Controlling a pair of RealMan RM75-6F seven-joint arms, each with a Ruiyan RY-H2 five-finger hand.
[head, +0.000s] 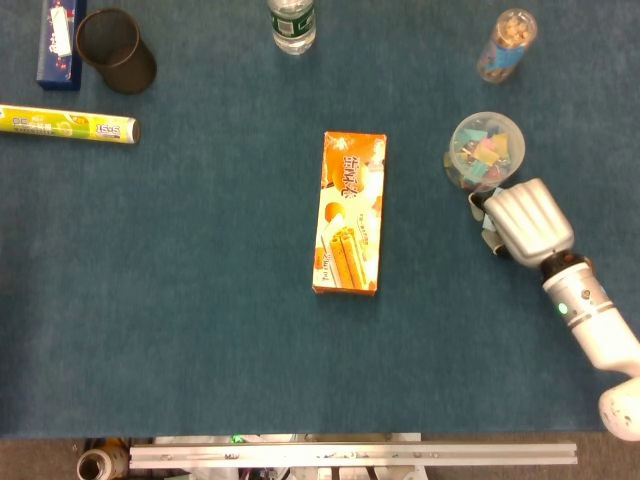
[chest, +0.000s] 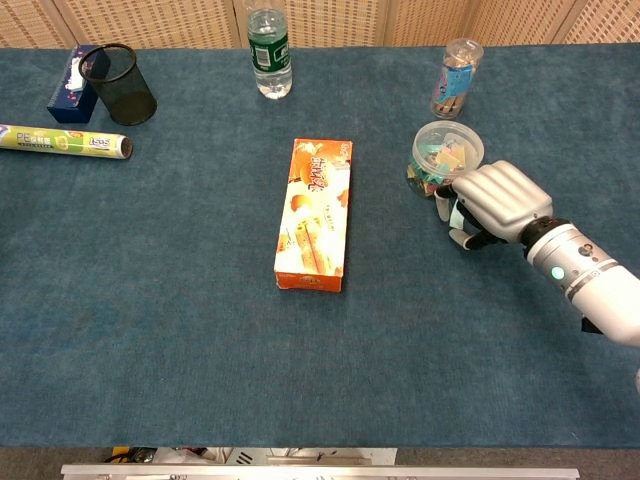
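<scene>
The right hand (head: 528, 221) lies palm down on the blue table (head: 200, 300), forearm angled back toward the near right. Its fingers (chest: 452, 212) curl downward around a small pale-blue piece, just beside the clear tub of clips (head: 484, 151) ahead of them.

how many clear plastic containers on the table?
3. A water bottle at the far edge, middle. A tall slim jar at far right. A squat tub of colourful clips just nearer, right beside the right hand. None seems hidden.
</scene>
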